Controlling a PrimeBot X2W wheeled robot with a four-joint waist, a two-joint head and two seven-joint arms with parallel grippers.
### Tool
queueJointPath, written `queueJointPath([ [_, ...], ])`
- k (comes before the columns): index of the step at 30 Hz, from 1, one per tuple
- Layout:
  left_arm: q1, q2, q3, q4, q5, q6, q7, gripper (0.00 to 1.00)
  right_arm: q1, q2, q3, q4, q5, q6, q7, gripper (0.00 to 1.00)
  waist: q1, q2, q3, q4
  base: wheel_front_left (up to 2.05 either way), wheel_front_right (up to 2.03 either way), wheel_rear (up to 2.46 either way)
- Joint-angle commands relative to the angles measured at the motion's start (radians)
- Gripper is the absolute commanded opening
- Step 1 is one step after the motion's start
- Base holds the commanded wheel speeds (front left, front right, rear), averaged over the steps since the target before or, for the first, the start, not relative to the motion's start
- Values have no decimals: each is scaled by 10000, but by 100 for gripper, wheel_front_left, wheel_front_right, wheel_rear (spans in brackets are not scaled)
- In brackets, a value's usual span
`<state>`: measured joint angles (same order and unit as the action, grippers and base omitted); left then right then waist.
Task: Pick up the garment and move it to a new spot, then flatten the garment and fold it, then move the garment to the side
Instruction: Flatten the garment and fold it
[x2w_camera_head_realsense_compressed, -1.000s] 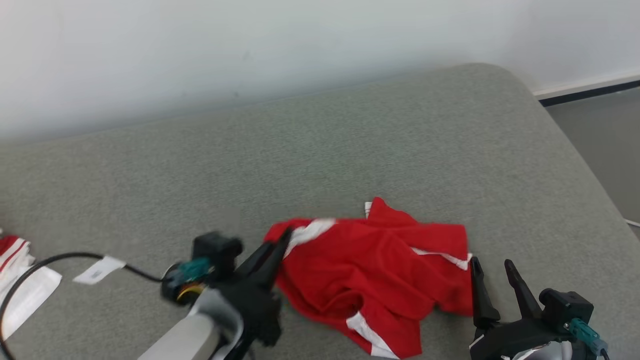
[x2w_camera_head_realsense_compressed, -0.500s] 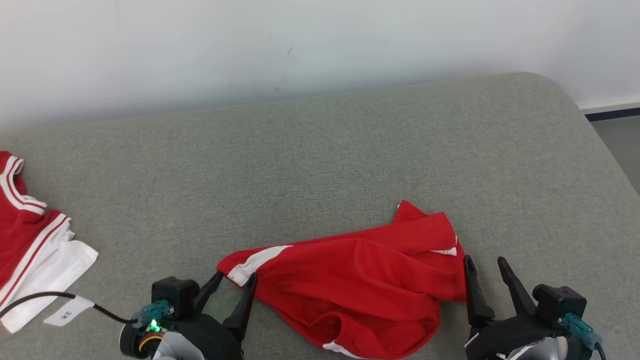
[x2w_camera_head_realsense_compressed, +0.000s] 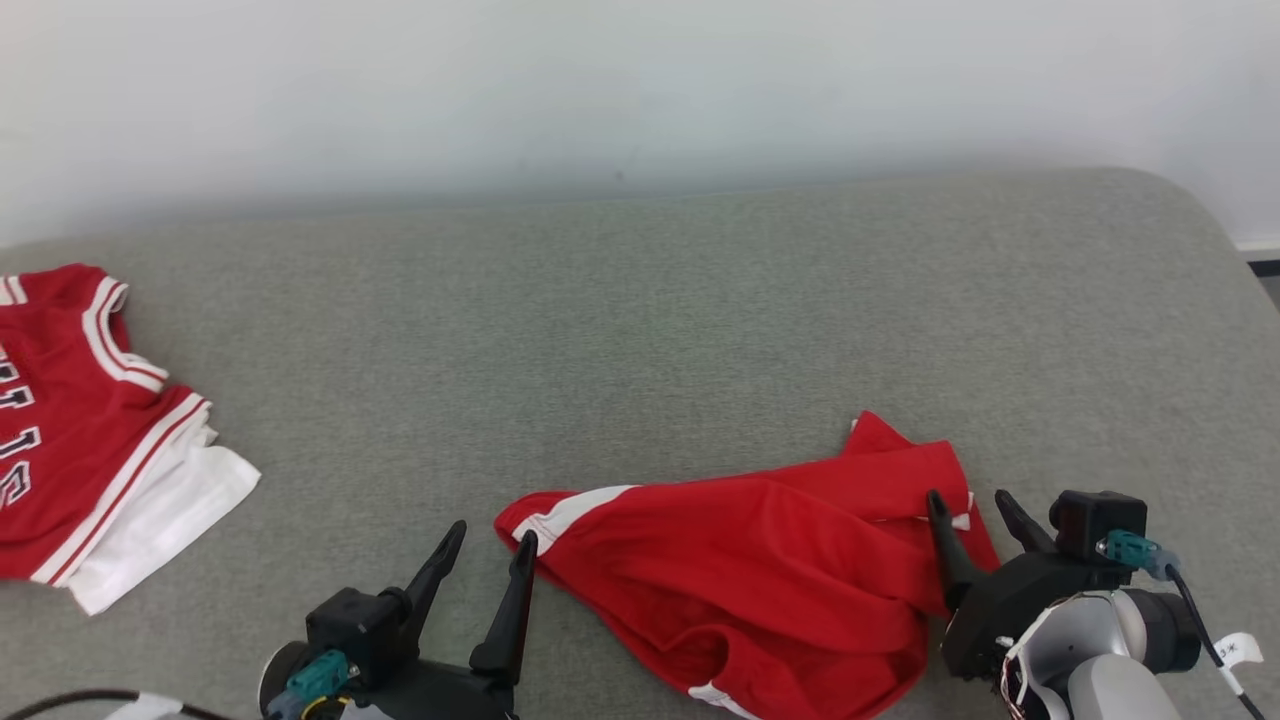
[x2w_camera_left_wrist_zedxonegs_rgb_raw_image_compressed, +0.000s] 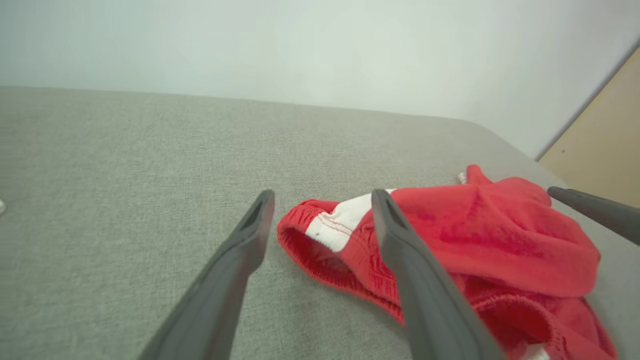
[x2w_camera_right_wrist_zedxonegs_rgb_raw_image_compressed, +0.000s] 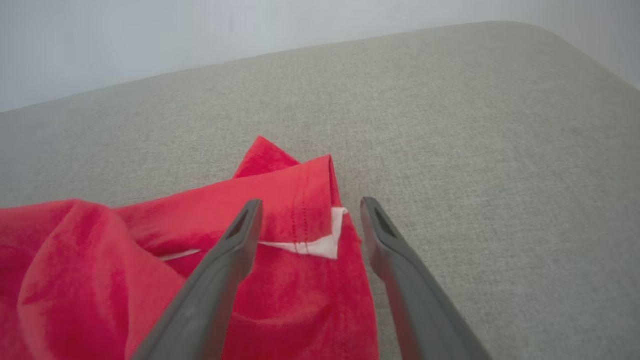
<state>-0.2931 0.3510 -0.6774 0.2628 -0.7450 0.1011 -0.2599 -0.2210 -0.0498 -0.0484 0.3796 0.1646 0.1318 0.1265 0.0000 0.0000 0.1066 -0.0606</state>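
Observation:
The garment (x2w_camera_head_realsense_compressed: 740, 570), red shorts with white trim, lies crumpled on the grey cushioned surface (x2w_camera_head_realsense_compressed: 640, 330) near its front edge. My left gripper (x2w_camera_head_realsense_compressed: 490, 535) stands open at the garment's left end, the white-striped waistband corner (x2w_camera_left_wrist_zedxonegs_rgb_raw_image_compressed: 335, 225) just beyond its fingertips. My right gripper (x2w_camera_head_realsense_compressed: 970, 505) is open too, over the garment's right edge; in the right wrist view a red hem with a white tab (x2w_camera_right_wrist_zedxonegs_rgb_raw_image_compressed: 320, 235) lies between its fingers (x2w_camera_right_wrist_zedxonegs_rgb_raw_image_compressed: 235, 245). Neither gripper holds the cloth.
A red and white jersey (x2w_camera_head_realsense_compressed: 90, 430) lies at the far left of the surface. A pale wall (x2w_camera_head_realsense_compressed: 640, 90) runs behind. The surface's rounded right corner (x2w_camera_head_realsense_compressed: 1200, 220) drops to the floor. Bare grey fabric stretches behind the garment.
The head camera has swung left, bringing the jersey into view. My left gripper let go of the garment's left corner and opened wide; the garment now lies stretched flatter.

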Motion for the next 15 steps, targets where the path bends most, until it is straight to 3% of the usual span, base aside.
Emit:
queueJointPath([
  [1, 249, -89, 155, -238, 203, -1, -52, 100, -63, -11, -84, 51, -120, -19, 137, 100, 0, 0, 45, 330, 0, 0, 0],
  [2, 398, -141, 273, -358, 325, -19, -51, 100, -102, -11, -189, 81, -119, -20, 226, 97, 0, 0, 53, 424, 0, 0, 0],
  [4, 617, -237, 483, -547, 529, -72, -54, 100, -161, -14, -383, 129, -168, -19, 325, 50, 0, 0, 65, 571, 0, 0, 0],
  [6, 766, -333, 653, -682, 640, -133, -56, 100, -209, -9, -468, 182, -146, -19, 411, 32, 0, 0, 72, 671, 0, 0, 0],
  [7, 845, -374, 740, -709, 717, -192, -57, 100, -222, -8, -487, 215, -137, -19, 460, 9, 0, 0, 72, 702, 0, 0, 0],
  [8, 910, -419, 796, -713, 784, -223, -57, 100, -222, -11, -501, 260, -139, -19, 484, 0, 0, 0, 67, 733, 0, 0, 0],
  [15, 1146, -628, 1186, -677, 1113, -471, -59, 100, -481, -12, -547, 151, 77, -19, 276, 0, 0, 0, -33, 761, 0, 0, 0],
])
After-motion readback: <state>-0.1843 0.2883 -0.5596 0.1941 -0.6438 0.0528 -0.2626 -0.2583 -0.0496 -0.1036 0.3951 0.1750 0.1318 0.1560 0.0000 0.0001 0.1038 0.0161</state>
